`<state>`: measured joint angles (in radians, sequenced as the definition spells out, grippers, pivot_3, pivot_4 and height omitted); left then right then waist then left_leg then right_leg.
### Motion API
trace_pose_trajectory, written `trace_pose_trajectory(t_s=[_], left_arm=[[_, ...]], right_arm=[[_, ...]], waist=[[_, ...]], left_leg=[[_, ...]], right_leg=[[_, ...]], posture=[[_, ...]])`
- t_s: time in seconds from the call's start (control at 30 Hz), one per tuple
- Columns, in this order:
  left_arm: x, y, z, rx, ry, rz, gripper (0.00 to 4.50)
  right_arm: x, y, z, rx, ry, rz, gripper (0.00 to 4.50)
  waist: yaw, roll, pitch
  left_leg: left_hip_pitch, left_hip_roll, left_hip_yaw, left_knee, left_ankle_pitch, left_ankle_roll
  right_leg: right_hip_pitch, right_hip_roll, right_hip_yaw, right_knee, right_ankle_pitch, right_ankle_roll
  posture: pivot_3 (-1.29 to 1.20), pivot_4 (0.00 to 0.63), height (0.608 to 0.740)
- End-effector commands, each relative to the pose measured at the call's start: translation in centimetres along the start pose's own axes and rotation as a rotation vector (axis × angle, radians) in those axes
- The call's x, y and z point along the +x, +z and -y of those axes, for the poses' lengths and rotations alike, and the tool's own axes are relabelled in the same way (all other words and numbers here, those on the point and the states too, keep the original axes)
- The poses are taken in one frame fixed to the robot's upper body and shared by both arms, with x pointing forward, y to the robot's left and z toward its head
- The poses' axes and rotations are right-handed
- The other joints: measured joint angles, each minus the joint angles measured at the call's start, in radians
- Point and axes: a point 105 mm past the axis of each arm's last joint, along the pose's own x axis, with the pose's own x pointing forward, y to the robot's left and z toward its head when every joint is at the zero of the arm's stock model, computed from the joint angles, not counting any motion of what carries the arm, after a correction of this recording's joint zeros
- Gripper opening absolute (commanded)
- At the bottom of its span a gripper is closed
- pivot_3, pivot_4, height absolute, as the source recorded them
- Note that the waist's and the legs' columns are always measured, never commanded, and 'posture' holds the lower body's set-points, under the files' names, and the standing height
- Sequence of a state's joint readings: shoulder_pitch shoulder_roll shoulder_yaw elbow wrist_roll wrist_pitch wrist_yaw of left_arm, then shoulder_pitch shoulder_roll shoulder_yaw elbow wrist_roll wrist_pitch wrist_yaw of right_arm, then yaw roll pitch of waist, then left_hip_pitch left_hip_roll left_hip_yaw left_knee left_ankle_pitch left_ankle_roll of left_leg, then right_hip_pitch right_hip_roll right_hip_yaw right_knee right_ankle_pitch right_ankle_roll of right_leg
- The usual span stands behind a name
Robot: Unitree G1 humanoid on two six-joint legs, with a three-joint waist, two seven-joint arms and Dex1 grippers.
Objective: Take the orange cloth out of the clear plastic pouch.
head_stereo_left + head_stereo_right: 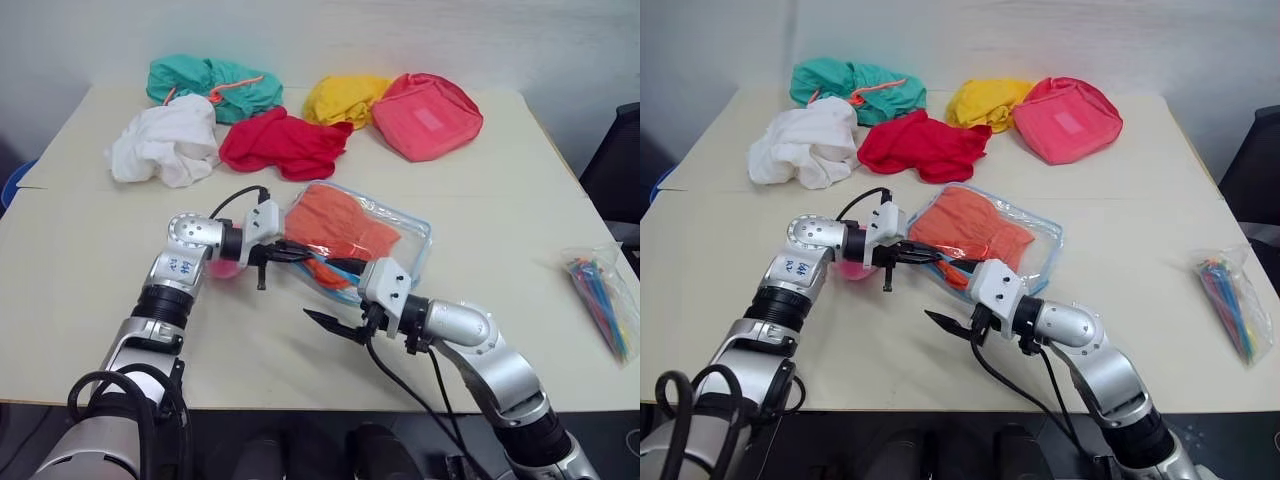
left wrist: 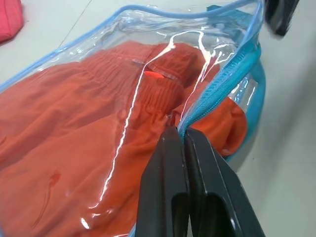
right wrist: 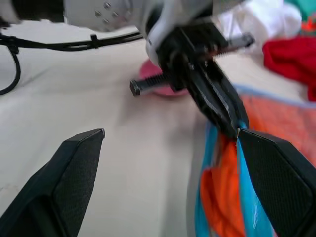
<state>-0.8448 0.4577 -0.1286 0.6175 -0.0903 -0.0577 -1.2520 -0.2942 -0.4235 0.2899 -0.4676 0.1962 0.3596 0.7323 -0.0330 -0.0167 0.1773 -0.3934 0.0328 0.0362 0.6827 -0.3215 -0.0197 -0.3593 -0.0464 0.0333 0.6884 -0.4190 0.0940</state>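
The clear plastic pouch point(image 1: 412, 243) with light blue zipper trim lies in the middle of the table, one end lifted. Inside it sits the orange cloth point(image 1: 335, 225), wrinkled, with a fold showing at the open mouth point(image 3: 219, 197). My left gripper point(image 1: 298, 255) reaches in from the left and is shut on the pouch's blue zipper edge point(image 2: 217, 84), fingertips point(image 2: 173, 136) pressed together. Just in front of the pouch mouth my right gripper point(image 1: 330, 295) stands wide open, holding nothing. One of its fingers point(image 3: 276, 163) is beside the trim, the other over bare table.
Along the table's far side lie a teal cloth point(image 1: 210, 85), white cloth point(image 1: 165, 140), red cloth point(image 1: 280, 145), yellow cloth point(image 1: 345, 98) and a coral-pink fabric pouch point(image 1: 428, 115). A small bag of coloured sticks point(image 1: 600, 295) lies at the right edge. A pink round thing point(image 1: 222, 268) sits under my left wrist.
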Motion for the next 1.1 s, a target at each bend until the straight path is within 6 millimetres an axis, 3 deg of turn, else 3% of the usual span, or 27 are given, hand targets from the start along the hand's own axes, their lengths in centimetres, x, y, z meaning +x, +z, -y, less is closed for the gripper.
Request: trace_pose_trajectory(t_s=[0.03,0.1,0.23,0.5,0.87,1.1], left_arm=[[-0.8,0.9,-0.4,0.011,0.028,0.005,0.0],[-0.9,1.0,-0.4,-0.001,0.03,0.0,0.0],[-1.0,1.0,-0.3,-0.015,0.033,-0.008,0.0],[-1.2,1.3,0.1,-0.015,0.014,-0.011,0.0],[-1.8,0.4,0.5,0.02,0.009,-0.057,0.0],[-1.7,0.1,0.5,0.02,0.023,-0.054,0.0]], right_arm=[[0.7,1.0,-0.9,-0.042,0.09,0.042,4.32],[1.3,0.7,-0.8,-0.036,0.092,0.028,3.91],[2.3,-1.6,-0.7,-0.034,0.106,-0.075,2.56],[3.8,-1.8,1.0,-0.092,-0.025,-0.102,2.56],[2.8,-2.5,4.5,-0.17,-0.221,-0.192,2.56],[2.6,-2.6,4.4,-0.153,-0.198,-0.202,2.56]], waist=[[-0.002,0.0,0.0],[-0.005,0.0,0.0],[-0.005,0.0,0.0],[-0.009,0.0,0.0],[-0.022,0.0,0.0],[-0.023,0.0,0.0]], left_leg=[[0.0,0.0,0.0,0.0,0.0,0.0],[0.0,0.0,0.0,0.0,0.0,0.0],[0.0,0.0,-0.001,0.0,0.0,0.0],[0.0,0.0,-0.001,0.0,0.0,0.0],[0.0,0.0,-0.002,0.0,0.0,-0.001],[0.0,0.0,-0.002,0.0,0.0,-0.001]], right_leg=[[0.0,0.0,0.0,0.0,0.0,0.0],[0.0,0.0,0.0,0.0,0.0,0.0],[0.0,0.0,0.0,0.001,0.0,0.0],[-0.001,0.0,0.0,0.001,0.0,0.0],[-0.001,0.0,0.0,0.002,0.0,0.0],[-0.001,0.0,-0.001,0.002,0.0,0.0]], posture=[[0.0,0.15,0.74],[0.0,0.15,0.74],[0.0,0.15,0.74],[0.0,0.15,0.74],[0.0,0.15,0.74],[0.0,0.15,0.74]])
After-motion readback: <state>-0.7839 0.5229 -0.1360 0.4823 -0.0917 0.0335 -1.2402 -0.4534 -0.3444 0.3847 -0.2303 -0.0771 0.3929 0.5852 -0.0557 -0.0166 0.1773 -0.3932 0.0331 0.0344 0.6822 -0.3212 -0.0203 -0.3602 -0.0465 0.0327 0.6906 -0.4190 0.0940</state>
